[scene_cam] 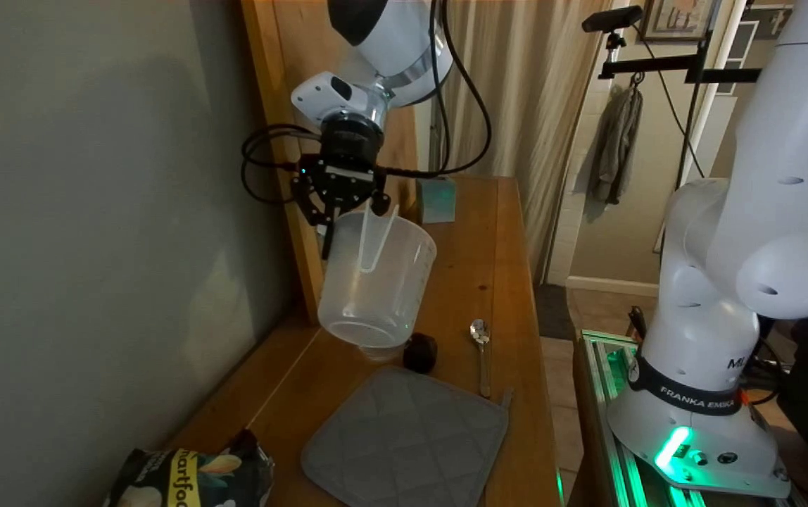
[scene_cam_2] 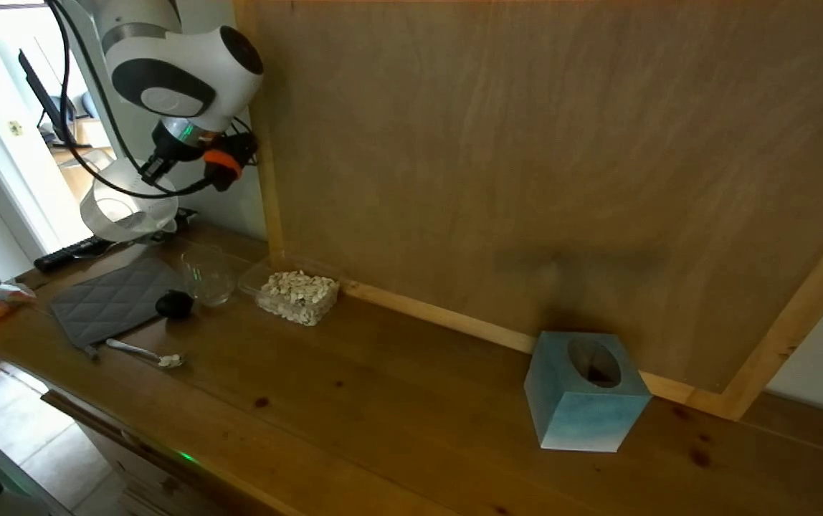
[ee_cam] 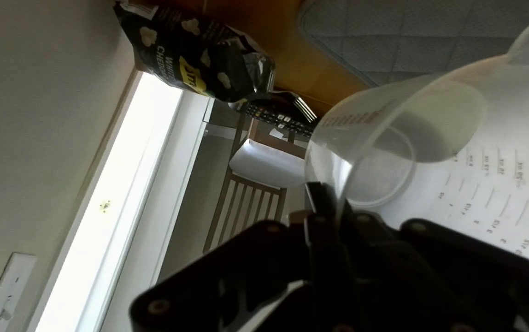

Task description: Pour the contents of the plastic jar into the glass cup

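Plastic jug (scene_cam: 384, 289), one: whitish, translucent, tilted in the air above the table (scene_cam_2: 411, 401), near the glass (scene_cam_2: 208, 278); scale printed on its side, no contents discernible. End effector (ee_cam: 337, 210): closed on the jug, pinching it at the rim. Handling, by estimate: light, thin-walled, stiff with slight give, smooth enough to swivel in so narrow a pinch; best taken by the side handle (scene_cam: 374, 243), or by the rim close beside it. Glass, one: clear, short, standing on the table beside a small dark object (scene_cam_2: 174, 304); contents too faint to tell; presumably rigid and breakable, to be spared a knock. Table: brown wood with knots, carrying a grey pot holder (scene_cam: 407, 436), a spoon (scene_cam: 483, 359), a clear tub of oats (scene_cam_2: 291, 308), a tissue box (scene_cam_2: 585, 401) and a snack bag (scene_cam: 200, 475). Room: grey wall (scene_cam: 94, 211), upright wood panel (scene_cam_2: 526, 143) at the table's edge, pale curtain (scene_cam: 524, 105), hanging cloth (scene_cam: 619, 148) further off
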Robot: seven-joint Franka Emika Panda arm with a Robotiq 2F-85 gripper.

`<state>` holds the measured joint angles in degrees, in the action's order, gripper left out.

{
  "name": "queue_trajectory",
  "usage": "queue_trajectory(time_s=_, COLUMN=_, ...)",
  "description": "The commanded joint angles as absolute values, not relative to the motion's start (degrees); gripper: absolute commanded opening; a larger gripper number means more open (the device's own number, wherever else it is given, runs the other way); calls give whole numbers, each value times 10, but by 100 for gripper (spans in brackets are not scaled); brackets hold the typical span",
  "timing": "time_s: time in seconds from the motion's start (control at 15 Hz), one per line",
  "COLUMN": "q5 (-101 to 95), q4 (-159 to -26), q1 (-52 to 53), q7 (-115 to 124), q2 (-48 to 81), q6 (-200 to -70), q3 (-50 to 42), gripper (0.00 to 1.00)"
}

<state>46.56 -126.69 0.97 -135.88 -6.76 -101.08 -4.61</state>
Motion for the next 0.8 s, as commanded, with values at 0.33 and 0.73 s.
queue_trajectory(time_s=0.33, q5=467, q4=-1263, q1=-1, q7=-1368, q2=-64, q6=-996, q3=-39, gripper=3)
queue_trajectory(time_s=0.73, q5=482, q4=-1254, q1=-8, q7=-1383, q2=-54, q6=-975, q3=-49, gripper=1)
